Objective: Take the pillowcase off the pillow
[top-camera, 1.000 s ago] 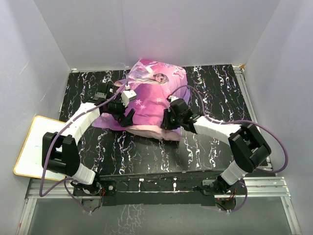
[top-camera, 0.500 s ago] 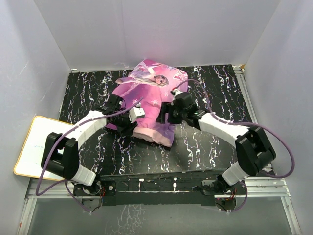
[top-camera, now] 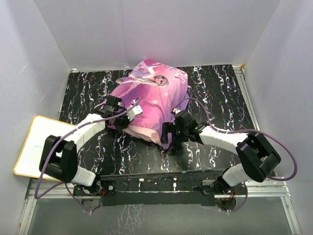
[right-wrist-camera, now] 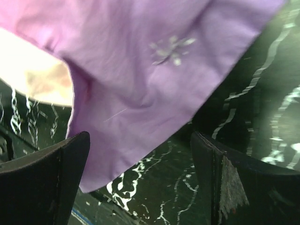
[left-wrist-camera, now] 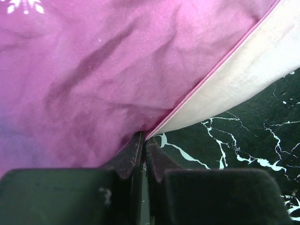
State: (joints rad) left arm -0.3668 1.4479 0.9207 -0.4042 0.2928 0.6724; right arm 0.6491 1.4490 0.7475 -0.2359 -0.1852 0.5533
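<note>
top view looks down from behind; wrist views close on pillowcase (top-camera: 151,100)

The left arm (top-camera: 90,125) and right arm (top-camera: 217,135) are showing white shells between chunky black joints, each is trailing a looping purple cable (top-camera: 295,165), and the right gripper (right-wrist-camera: 139,137) is showing black fingers (right-wrist-camera: 227,187) with what may be scuffed grey pads.

Right tool (top-camera: 167,136) has drawn nearer, apparently releasing the pillowcase (top-camera: 151,95).

Counts: 1 pillowcase (top-camera: 151,95), 1 pillow (top-camera: 143,131), 1 white board (top-camera: 30,143), 1 counter (top-camera: 220,95). 2 grippers: left gripper (left-wrist-camera: 144,140), right gripper (right-wrist-camera: 139,137).
</note>
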